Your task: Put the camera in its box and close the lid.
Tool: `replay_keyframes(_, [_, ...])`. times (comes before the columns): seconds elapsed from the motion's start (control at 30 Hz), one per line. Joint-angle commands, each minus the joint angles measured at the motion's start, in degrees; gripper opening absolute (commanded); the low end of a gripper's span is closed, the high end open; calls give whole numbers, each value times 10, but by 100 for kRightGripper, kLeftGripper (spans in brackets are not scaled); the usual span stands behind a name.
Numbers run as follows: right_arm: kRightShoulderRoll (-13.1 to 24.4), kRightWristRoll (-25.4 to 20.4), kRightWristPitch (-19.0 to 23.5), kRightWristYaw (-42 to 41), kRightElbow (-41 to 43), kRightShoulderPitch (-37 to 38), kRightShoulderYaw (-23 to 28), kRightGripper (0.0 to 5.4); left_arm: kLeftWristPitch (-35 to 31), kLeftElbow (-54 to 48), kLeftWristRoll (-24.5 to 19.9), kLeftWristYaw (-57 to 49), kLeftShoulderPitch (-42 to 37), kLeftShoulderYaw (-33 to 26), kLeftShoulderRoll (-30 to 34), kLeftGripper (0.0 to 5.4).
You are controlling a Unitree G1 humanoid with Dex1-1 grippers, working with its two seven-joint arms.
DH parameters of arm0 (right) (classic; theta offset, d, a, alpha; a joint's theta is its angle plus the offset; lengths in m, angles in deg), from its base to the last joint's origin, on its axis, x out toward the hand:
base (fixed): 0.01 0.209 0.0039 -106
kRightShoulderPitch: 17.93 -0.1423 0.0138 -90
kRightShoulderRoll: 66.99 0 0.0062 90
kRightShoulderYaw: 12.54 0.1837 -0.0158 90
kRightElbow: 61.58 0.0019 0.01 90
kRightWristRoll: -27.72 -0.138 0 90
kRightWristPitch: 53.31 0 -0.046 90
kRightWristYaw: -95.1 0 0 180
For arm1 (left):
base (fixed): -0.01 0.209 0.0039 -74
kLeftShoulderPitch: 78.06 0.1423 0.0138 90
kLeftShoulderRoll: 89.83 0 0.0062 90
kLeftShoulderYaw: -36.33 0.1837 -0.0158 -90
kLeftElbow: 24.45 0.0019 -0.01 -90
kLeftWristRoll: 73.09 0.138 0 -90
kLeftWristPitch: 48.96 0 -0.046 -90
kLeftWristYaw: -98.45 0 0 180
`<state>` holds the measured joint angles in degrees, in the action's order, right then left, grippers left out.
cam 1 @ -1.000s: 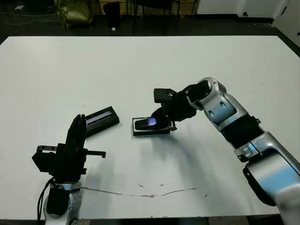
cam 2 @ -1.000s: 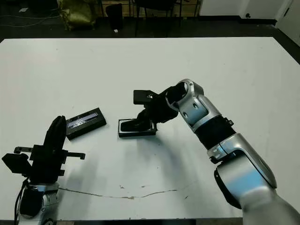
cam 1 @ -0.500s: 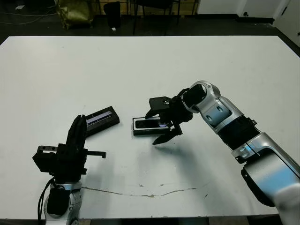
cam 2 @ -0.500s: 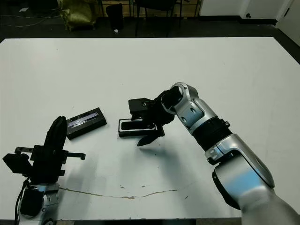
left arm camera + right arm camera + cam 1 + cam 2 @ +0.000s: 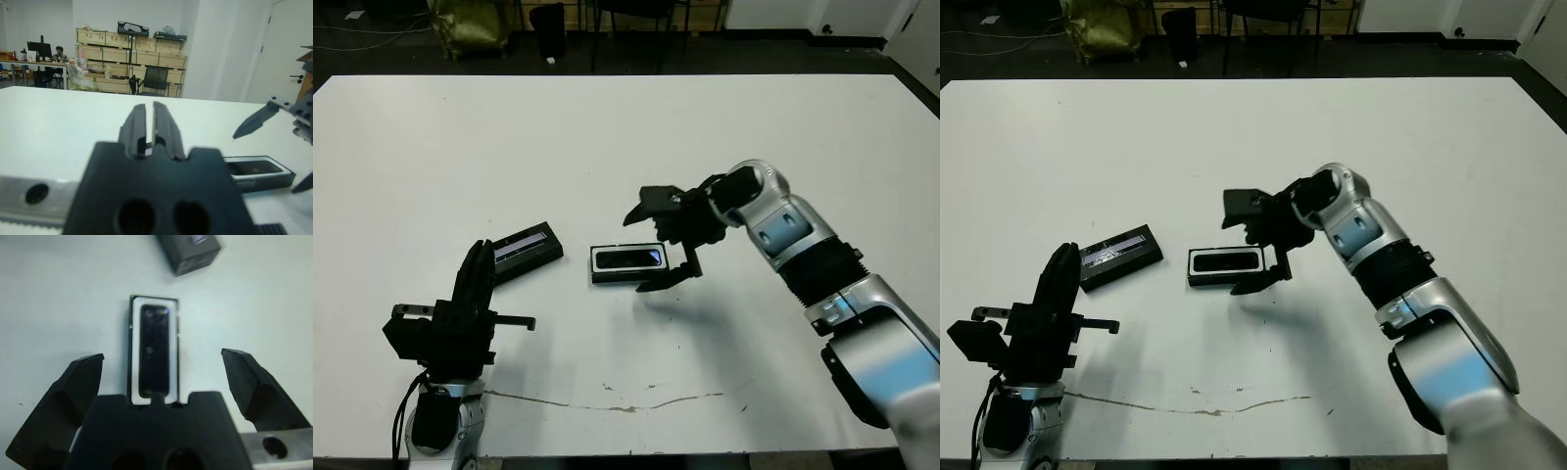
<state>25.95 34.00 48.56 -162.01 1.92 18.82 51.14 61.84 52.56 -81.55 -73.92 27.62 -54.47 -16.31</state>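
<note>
Nearest to me, by the front edge of the white table toward its left corner, my left gripper stands upright on its black body with its two black fingers pressed together and nothing between them.

A little farther in from that edge lies the flat black rectangular lid with the long silvery-grey stripe along its top, resting on the table just beyond my left gripper and turned at a slant.

To the right of the lid, near but apart from it, sits the small shallow box, black outside and white inside, roughly midway across the table and nearer the front edge than the back. The slim black bar-shaped camera with its glossy face lies flat inside the box, the white lining showing around it.

Just beside the box's right end hangs my right gripper, its two black fingers spread wide apart, one above the far side and one toward the near side, gripping nothing. The silver arm reaches in from the right.
</note>
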Motion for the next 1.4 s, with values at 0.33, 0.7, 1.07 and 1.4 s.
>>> replay_keyframes(0.33, [25, -133, 157, 143, 205, 81, 186, 539, -12, 1, -10, 1, 1, -7, 7, 0])
replay_keyframes(0.7, [-75, -144, -25, 447, 408, 392, 286, 342, -28, -5, -20, 18, -31, -62, 56, 0])
replay_keyframes(1.07, [-89, -192, -104, 490, 416, 555, 295, 89, -242, -38, -75, 104, -117, -137, 237, 0])
replay_keyframes(1.4, [-100, -202, -123, 513, 389, 555, 291, 0, -374, 95, -131, 389, -260, -87, 426, 204])
